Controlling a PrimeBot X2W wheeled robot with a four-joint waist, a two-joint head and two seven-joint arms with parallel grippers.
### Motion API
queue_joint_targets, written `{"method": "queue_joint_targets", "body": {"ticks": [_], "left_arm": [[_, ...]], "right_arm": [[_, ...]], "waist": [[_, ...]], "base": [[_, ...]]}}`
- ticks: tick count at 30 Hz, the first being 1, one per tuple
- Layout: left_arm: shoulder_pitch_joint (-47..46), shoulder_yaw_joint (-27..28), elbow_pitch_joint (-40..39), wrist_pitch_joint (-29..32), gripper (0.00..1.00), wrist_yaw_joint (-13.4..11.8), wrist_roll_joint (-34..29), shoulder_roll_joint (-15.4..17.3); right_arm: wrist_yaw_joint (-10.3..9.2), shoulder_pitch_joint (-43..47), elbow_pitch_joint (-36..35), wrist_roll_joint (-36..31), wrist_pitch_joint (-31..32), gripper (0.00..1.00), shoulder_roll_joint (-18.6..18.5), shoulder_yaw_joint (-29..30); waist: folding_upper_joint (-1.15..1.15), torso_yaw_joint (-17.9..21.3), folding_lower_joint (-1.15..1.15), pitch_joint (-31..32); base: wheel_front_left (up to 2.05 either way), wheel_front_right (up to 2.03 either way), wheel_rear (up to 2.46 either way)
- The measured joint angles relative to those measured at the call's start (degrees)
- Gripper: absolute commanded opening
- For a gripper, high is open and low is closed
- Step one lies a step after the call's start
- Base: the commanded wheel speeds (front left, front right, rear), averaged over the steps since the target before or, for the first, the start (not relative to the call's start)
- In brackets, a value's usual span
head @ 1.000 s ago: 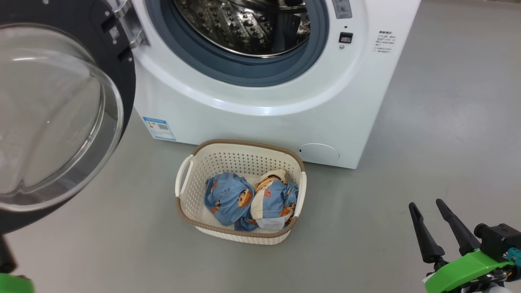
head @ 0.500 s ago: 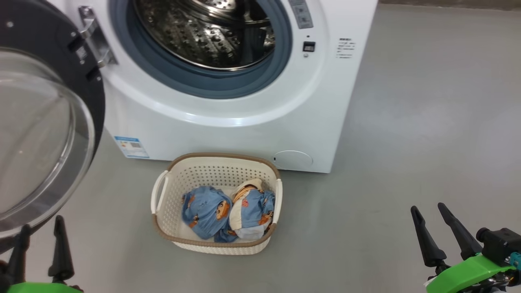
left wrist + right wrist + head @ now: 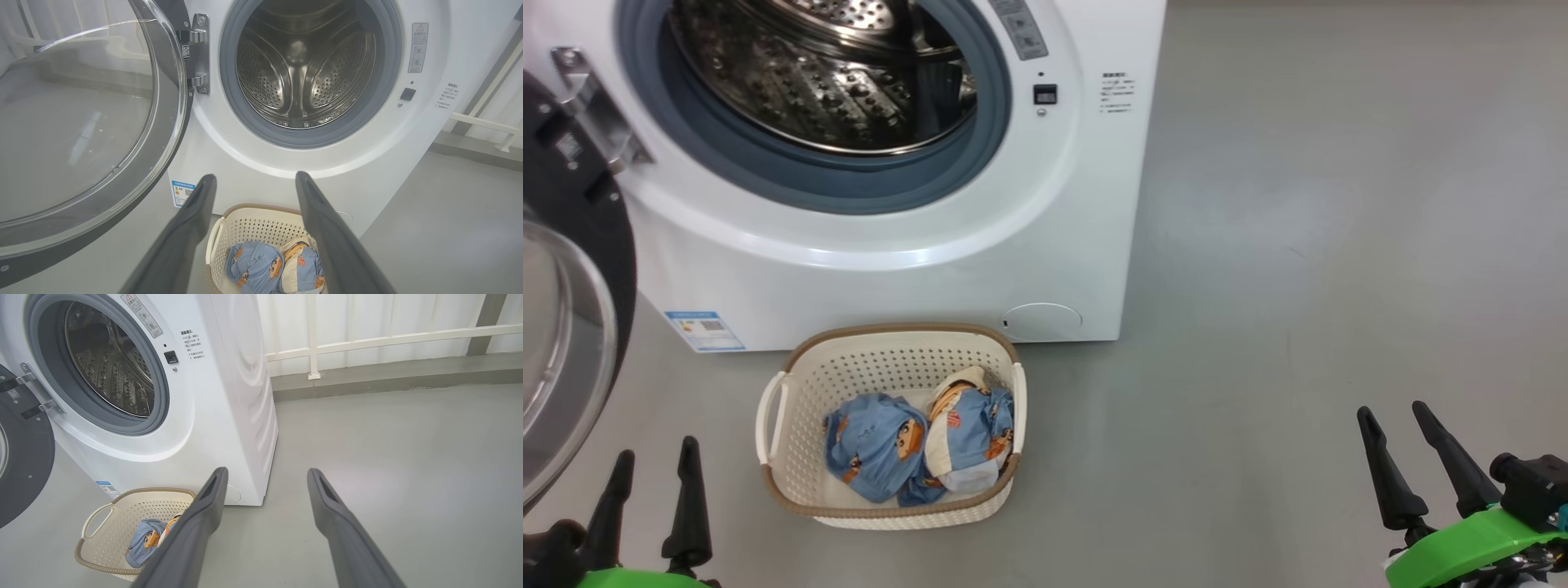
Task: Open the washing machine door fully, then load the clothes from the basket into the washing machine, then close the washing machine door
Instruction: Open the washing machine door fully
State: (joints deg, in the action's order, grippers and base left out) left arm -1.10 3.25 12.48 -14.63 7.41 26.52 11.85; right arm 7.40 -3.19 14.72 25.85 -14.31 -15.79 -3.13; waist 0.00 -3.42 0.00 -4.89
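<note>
left end effector (image 3: 658,447) apart, empty | right end effector (image 3: 1392,409) apart, empty | clothes (image 3: 874,445) in basket (image 3: 882,371)

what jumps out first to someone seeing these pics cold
The white washer stands at the back with its steel drum gaping open. Its round glass door hangs swung wide on the left. A cream basket sits on the grey floor right in front of the machine, holding bundled blue clothes.
</note>
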Motion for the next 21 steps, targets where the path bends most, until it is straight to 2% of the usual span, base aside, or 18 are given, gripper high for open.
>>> {"method": "queue_joint_targets", "body": {"ticks": [11, 21], "left_arm": [[-0.01, -2.74, -1.08, 0.00, 1.00, 0.00, 0.57, 0.76], [-0.01, -4.34, -1.07, 0.00, 1.00, 0.00, 2.40, 0.99]], "right_arm": [[0.00, -0.13, -0.52, -0.01, 0.00, 1.00, -0.14, 1.25], [0.00, -0.14, -0.78, -0.07, 0.00, 1.00, -0.12, 1.75]], "waist": [[0.00, 3.47, 0.00, -1.00], [0.00, 4.51, 0.00, -1.05]], "base": [[0.00, 0.00, 0.00], [0.00, 0.00, 0.00]]}}
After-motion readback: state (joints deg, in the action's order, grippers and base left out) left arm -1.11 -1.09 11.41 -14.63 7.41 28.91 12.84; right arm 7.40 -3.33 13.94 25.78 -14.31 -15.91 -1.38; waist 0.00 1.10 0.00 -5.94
